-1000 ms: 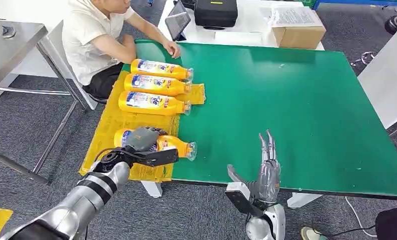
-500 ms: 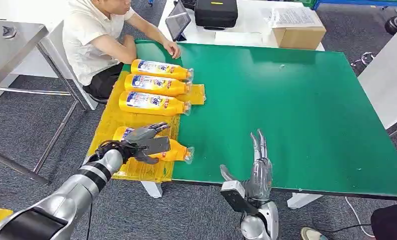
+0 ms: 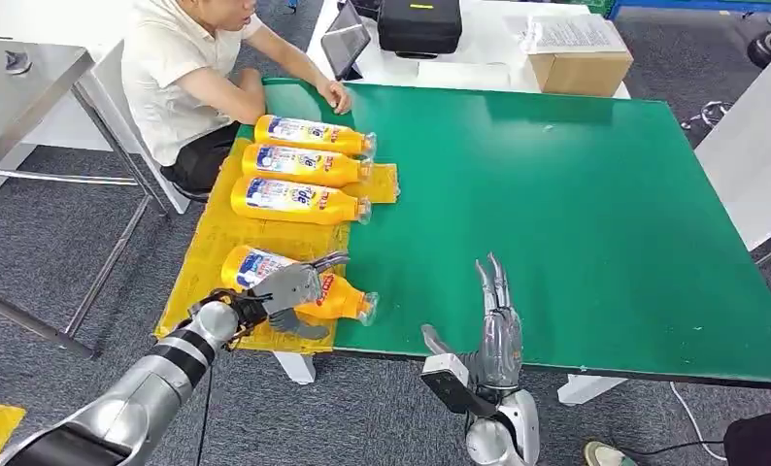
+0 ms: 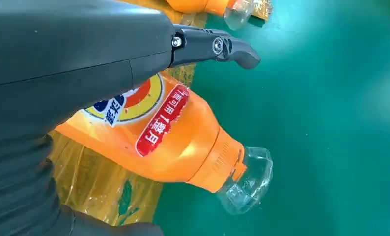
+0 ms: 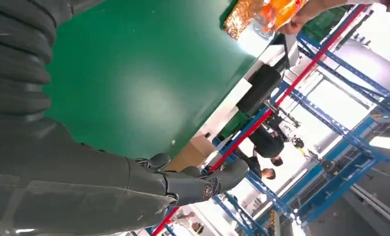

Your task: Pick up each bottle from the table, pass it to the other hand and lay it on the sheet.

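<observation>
The left hand's dark fingers [image 3: 316, 264] were spread and lifted off the nearest orange plastic bottle with a blue-and-white label and clear cap [image 3: 299, 285]; in the left wrist view one finger [image 4: 217, 46] reached out above the bottle's shoulder [image 4: 183, 142] with a gap between them. The left hand [image 3: 286, 291] hovered over the bottle's middle and held nothing, and the silver left arm [image 3: 158, 379] ran back toward the lower left corner.

That bottle lay on its side, its body on the crinkled yellow plastic sheet [image 3: 217, 238] and its clear cap pointing out over the green table top [image 3: 576, 214]. Farther along the sheet, three more orange bottles [image 3: 299, 165] lay on their sides in a row, well apart from the nearest one, caps toward the green surface.

The right hand's fingers [image 3: 490, 286] were straight and pressed close together, thumb held apart, empty, pointing out over the near edge of the table. The right hand [image 3: 496, 335] was well apart from every bottle.

A person in a white shirt [image 3: 183, 78] sat at the far end of the sheet, one hand [image 3: 335, 94] on the table. A cardboard box [image 3: 580, 64] and a black case [image 3: 419, 23] stood on a white table beyond.
</observation>
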Tool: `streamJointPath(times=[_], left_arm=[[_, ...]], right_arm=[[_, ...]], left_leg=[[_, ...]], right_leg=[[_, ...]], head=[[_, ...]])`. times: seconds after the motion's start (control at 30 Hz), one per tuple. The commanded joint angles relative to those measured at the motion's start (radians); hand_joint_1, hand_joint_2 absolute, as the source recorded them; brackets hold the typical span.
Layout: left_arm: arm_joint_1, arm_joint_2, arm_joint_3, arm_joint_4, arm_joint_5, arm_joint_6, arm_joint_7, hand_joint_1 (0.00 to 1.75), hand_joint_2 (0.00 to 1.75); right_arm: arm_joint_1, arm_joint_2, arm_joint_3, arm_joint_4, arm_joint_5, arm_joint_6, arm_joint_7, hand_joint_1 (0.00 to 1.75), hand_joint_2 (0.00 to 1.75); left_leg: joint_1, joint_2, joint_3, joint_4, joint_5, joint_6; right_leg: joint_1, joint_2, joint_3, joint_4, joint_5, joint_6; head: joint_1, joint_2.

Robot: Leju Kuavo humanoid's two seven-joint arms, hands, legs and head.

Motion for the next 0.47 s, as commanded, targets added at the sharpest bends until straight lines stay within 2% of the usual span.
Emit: streamJointPath(times=[0.03, 0.17, 0.27, 0.33, 0.37, 0.4, 0.43, 0.47], left_arm=[[0.122, -0.011, -0.007, -0.216, 0.095, -0.002, -0.054, 0.00, 1.75], [0.193, -0.048, -0.034, -0.389, 0.130, 0.097, -0.028, 0.00, 1.75], [0.304, -0.129, 0.006, -0.544, 0.267, 0.194, -0.056, 0.00, 1.75], [0.411, -0.195, 0.028, -0.659, 0.455, 0.241, -0.104, 0.00, 1.75], [0.473, -0.239, 0.055, -0.713, 0.645, 0.219, -0.087, 0.00, 1.75], [0.512, -0.255, 0.059, -0.752, 0.798, 0.196, -0.063, 0.00, 1.75], [0.540, -0.256, 0.059, -0.788, 0.878, 0.209, -0.042, 0.00, 1.75], [0.555, -0.237, 0.043, -0.815, 0.890, 0.247, -0.073, 0.00, 1.75]], right_arm=[[-0.019, -0.015, -0.008, 0.054, 0.017, -0.003, -0.001, 0.00, 1.75], [0.012, -0.010, -0.038, 0.032, 0.034, -0.003, -0.001, 0.00, 1.75], [0.041, -0.021, -0.021, 0.020, -0.024, -0.003, -0.001, 0.00, 1.75], [0.044, -0.082, 0.130, 0.004, -0.332, -0.003, -0.001, 0.00, 1.75], [0.054, -0.103, 0.181, -0.064, -0.520, 0.074, -0.001, 0.00, 1.75], [0.073, -0.108, 0.179, -0.136, -0.637, 0.186, -0.001, 0.00, 1.75], [0.095, -0.108, 0.168, -0.204, -0.667, 0.252, -0.001, 0.00, 1.75], [0.114, -0.115, 0.173, -0.267, -0.636, 0.285, -0.001, 0.00, 1.75]], left_leg=[[0.001, 0.001, 0.003, -0.002, -0.001, -0.002], [0.001, 0.000, 0.004, -0.002, -0.002, -0.001], [0.001, -0.004, 0.001, 0.000, -0.002, -0.001], [0.000, -0.002, -0.001, 0.000, -0.003, -0.001], [0.000, -0.001, 0.001, 0.000, -0.004, -0.001], [-0.001, 0.000, -0.001, 0.000, -0.004, 0.000], [0.000, 0.001, -0.001, 0.000, -0.005, 0.000], [-0.001, 0.001, -0.005, 0.001, -0.004, 0.000]], right_leg=[[0.001, 0.002, 0.003, -0.002, 0.000, -0.002], [0.001, 0.000, 0.004, -0.002, -0.001, -0.002], [0.001, -0.004, 0.003, -0.002, -0.003, -0.001], [0.000, -0.001, 0.000, -0.002, -0.003, -0.001], [0.000, 0.000, 0.002, -0.002, -0.004, -0.001], [-0.001, 0.001, -0.001, -0.002, -0.003, 0.000], [0.000, 0.002, 0.000, -0.002, -0.003, -0.001], [-0.001, 0.002, -0.004, -0.001, -0.003, 0.000]], head=[[0.000, 0.000], [0.000, 0.000], [0.001, 0.000], [0.000, 0.000], [0.000, 0.000], [0.001, 0.000], [0.000, 0.000], [0.000, 0.000]])
